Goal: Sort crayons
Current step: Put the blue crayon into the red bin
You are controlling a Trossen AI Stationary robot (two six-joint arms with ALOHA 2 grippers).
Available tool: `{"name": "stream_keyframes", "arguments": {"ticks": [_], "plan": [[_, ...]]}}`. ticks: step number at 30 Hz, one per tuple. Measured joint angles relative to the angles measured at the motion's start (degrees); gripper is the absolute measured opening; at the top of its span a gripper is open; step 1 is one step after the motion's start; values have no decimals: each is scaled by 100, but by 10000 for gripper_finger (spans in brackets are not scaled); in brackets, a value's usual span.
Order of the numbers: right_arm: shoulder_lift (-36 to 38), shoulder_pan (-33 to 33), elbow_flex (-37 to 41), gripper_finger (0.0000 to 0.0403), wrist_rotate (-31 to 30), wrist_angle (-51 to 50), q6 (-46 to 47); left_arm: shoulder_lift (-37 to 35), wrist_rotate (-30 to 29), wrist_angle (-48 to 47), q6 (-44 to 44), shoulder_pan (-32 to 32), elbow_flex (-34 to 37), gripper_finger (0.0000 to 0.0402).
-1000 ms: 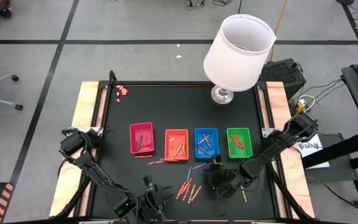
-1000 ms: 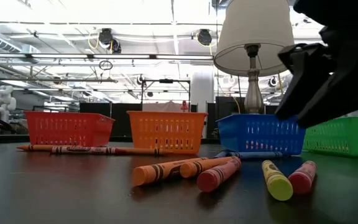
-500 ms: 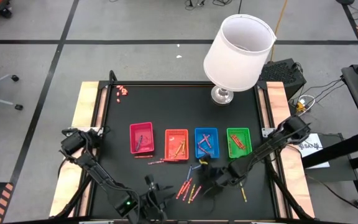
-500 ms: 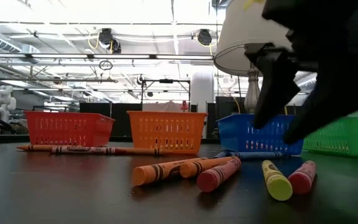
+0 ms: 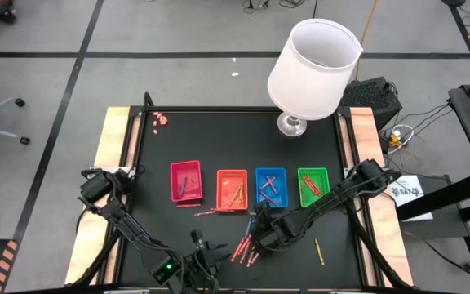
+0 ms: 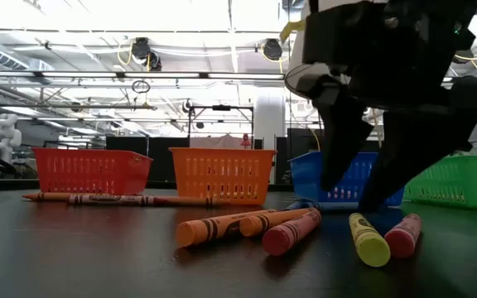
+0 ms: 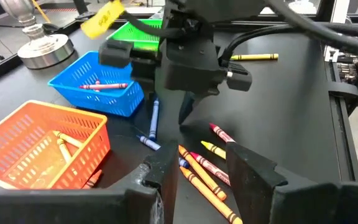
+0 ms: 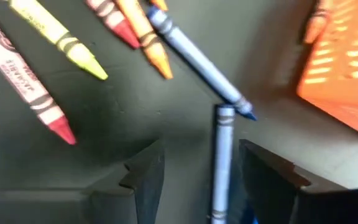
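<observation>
- Crayons (image 5: 247,247): loose cluster on the black table (image 5: 161,155), in front of the four trays; more lie inside the trays.
- Right gripper (image 8: 194,171): I see its fingers apart, empty, straddling a blue crayon (image 8: 221,158). Second blue crayon (image 8: 197,59) just beyond; orange tray (image 5: 232,189) close by.
- Right arm reaches low across from the table's right edge.
- Left gripper (image 7: 197,171): parted, empty, at the near edge, facing the cluster.
</observation>
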State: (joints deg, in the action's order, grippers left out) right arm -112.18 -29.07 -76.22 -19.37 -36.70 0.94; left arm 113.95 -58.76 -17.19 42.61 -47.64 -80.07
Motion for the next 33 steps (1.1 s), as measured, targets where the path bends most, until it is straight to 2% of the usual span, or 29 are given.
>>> {"name": "stream_keyframes", "arguments": {"ticks": [13, 19, 28, 33], "plan": [[-27, 250, 2, 182, 370, -77, -331, 0, 0, -1, -2, 0, 0, 134], [-20, 392, 0, 182, 864, -160, -363, 0, 0, -3, 0, 0, 0, 134], [-20, 404, 0, 182, 1050, -205, -464, 2, 2, -4, 0, 0, 2, 134], [-18, 396, 0, 182, 1362, -239, -465, 2, 59, -3, 0, 0, 2, 134]]}}
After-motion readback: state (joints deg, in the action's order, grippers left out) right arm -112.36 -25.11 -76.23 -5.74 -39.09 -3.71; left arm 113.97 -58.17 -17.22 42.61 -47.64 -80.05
